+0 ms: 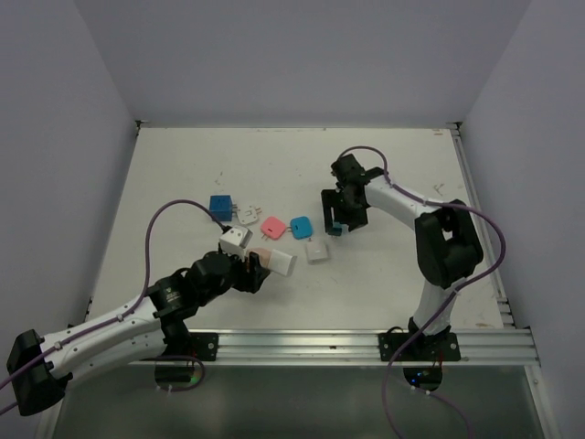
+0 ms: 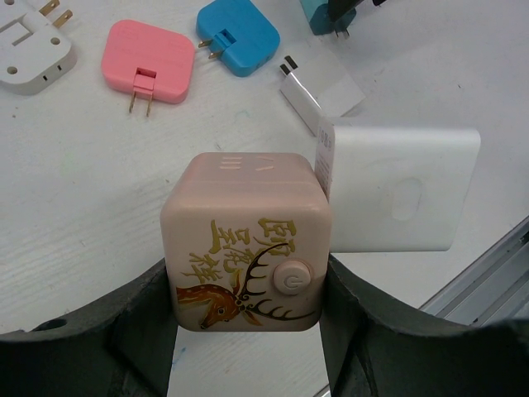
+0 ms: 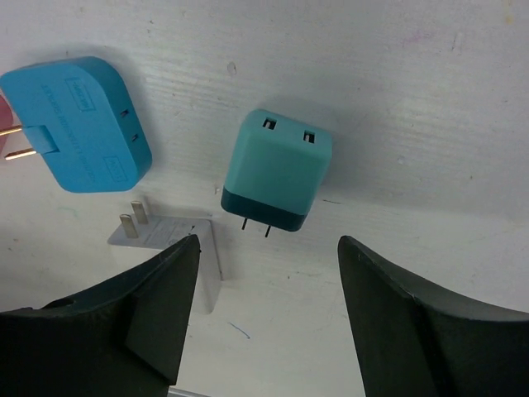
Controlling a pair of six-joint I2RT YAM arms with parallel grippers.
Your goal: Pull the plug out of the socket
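My left gripper (image 2: 246,291) is shut on a pink cube socket (image 2: 248,240) with a deer picture and a round button, one finger on each side. A white block plug (image 2: 401,198) sits against the cube's right face, off the table with it. In the top view the cube (image 1: 260,255) and the white plug (image 1: 282,264) lie just in front of the left gripper (image 1: 254,271). My right gripper (image 1: 342,219) is open and empty, hovering over a teal charger (image 3: 277,169) that lies between and beyond its fingers (image 3: 157,306).
Loose adapters lie mid-table: a blue cube (image 1: 220,207), a white adapter (image 1: 247,215), a pink one (image 1: 273,227), a blue one (image 1: 301,225) and a white plug. A metal rail (image 1: 366,343) runs along the near edge.
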